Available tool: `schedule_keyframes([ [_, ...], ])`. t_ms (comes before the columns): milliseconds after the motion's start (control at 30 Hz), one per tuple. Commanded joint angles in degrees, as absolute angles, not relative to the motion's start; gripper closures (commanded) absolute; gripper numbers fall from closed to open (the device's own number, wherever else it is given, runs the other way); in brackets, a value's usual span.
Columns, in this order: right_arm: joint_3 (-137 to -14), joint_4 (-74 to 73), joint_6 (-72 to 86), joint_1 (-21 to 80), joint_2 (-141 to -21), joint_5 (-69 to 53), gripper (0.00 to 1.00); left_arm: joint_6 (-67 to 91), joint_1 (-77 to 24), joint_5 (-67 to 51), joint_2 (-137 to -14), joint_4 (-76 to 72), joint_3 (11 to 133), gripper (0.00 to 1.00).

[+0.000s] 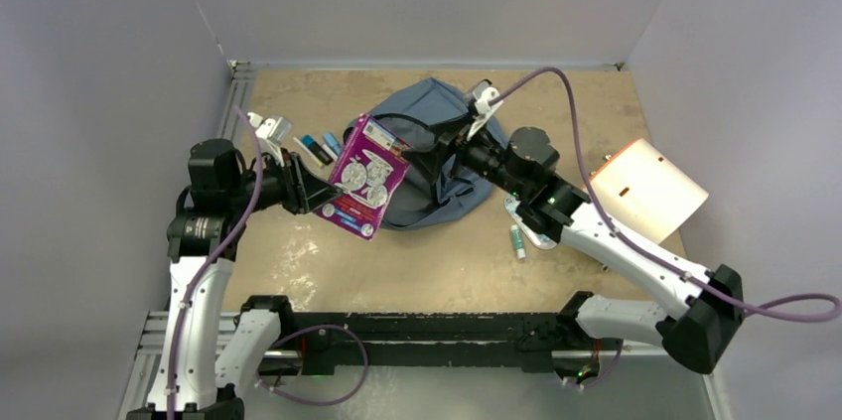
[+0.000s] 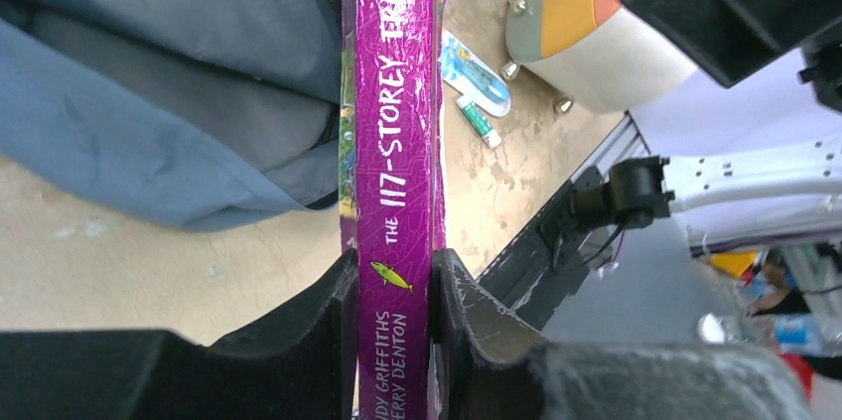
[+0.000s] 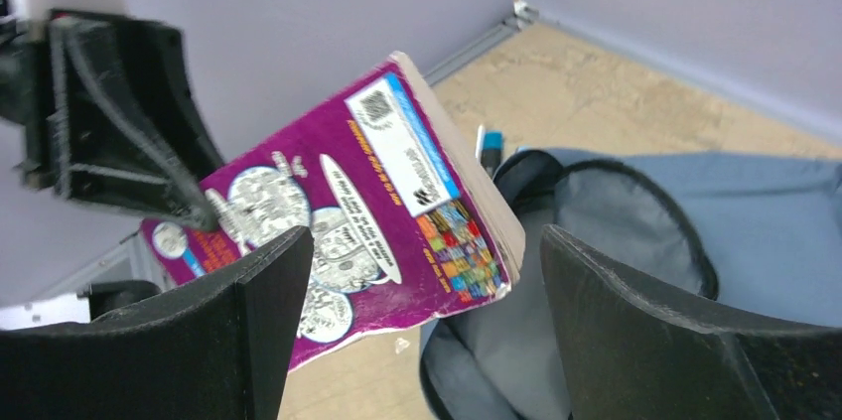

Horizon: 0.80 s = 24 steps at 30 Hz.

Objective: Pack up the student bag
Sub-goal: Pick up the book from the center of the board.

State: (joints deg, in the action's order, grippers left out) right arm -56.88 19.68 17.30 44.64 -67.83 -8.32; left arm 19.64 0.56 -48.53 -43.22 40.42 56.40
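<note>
1. From the overhead camera, we see the student bag (image 1: 427,107), slate-blue and unzipped, lying on the tan table (image 1: 417,261) toward its far edge. The left gripper (image 1: 323,194) is clamped on the lower corner of a purple book (image 1: 369,174) and holds it tilted in the air at the bag's edge on the left arm's side. The right gripper (image 1: 455,139) hovers over the bag's open mouth with its jaws spread and nothing in them. A few pens (image 1: 318,149) lie beside the bag, just beyond the book. On the bag's opposite side lie a glue stick (image 1: 517,241) and, farther out, a thick beige case (image 1: 645,187).

2. From the left wrist camera, we see the book's spine (image 2: 394,142) running straight up between two black fingers (image 2: 318,341), which press on both covers. The bag (image 2: 149,92) lies on the table to one side of the book. On the side away from the bag lie the glue stick (image 2: 479,120) and a blue packet (image 2: 472,72).

3. From the right wrist camera, we see the right gripper (image 3: 425,241) with its fingers (image 3: 258,331) set wide apart and nothing held between them. Beyond them the book's back cover (image 3: 377,211) hangs with one corner over the rim of the bag's mouth (image 3: 616,231), where grey lining shows. The left gripper (image 3: 119,132) pinches the end of the book farthest from the bag.
</note>
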Motion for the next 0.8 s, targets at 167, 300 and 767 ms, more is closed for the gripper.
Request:
schedule_keyframes([
  [167, -56.60, 21.88, -1.40, 44.66, -60.32, -17.58, 0.13, -2.52, 0.36, -59.80, -48.93, 33.61, 63.11, 1.00],
  [300, -58.27, 17.78, -5.78, 44.67, -60.64, -20.85, 0.13, -5.90, 0.35, -60.10, -48.01, 29.00, 61.56, 1.00],
  [767, -66.50, 17.62, 5.45, 44.66, -62.81, -22.53, 0.19, -28.56, -1.52, -62.27, -40.85, 18.30, 54.66, 1.00],
])
